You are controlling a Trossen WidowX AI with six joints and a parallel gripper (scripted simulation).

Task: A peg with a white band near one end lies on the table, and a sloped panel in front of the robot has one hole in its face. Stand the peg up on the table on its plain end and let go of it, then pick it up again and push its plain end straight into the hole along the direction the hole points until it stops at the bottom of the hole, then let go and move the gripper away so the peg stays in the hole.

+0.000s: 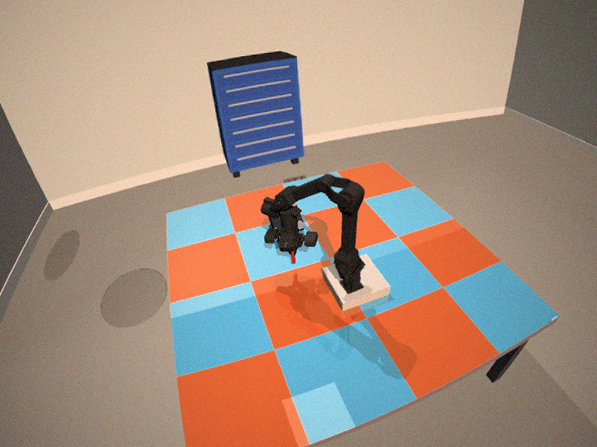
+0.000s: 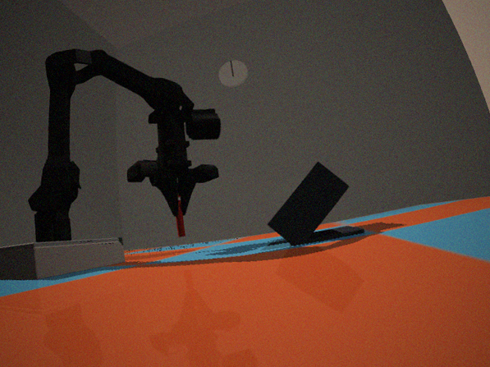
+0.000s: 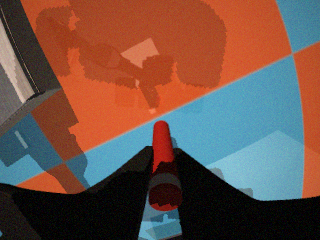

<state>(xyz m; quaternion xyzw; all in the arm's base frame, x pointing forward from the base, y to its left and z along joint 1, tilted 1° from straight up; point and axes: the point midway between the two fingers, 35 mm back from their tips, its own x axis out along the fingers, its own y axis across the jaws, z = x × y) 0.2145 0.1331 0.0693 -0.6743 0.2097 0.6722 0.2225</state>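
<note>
The red peg (image 1: 292, 256) (image 2: 179, 225) (image 3: 160, 135) stands nearly upright, leaning a little, with its lower end at or just above the table. My gripper (image 1: 291, 249) (image 2: 178, 206) (image 3: 162, 154) points straight down over it and is shut on the peg's upper part. The white band shows between the fingers. The dark sloped panel (image 2: 308, 210) stands tilted on the table to the right of the gripper in the exterior view, well apart from the peg. Its hole does not show.
The arm's pale base block (image 1: 374, 290) (image 2: 75, 251) (image 3: 16, 74) sits close by the peg. The table (image 1: 213, 267) is checked in orange and blue. A blue drawer cabinet (image 1: 257, 112) stands by the far wall, off the table.
</note>
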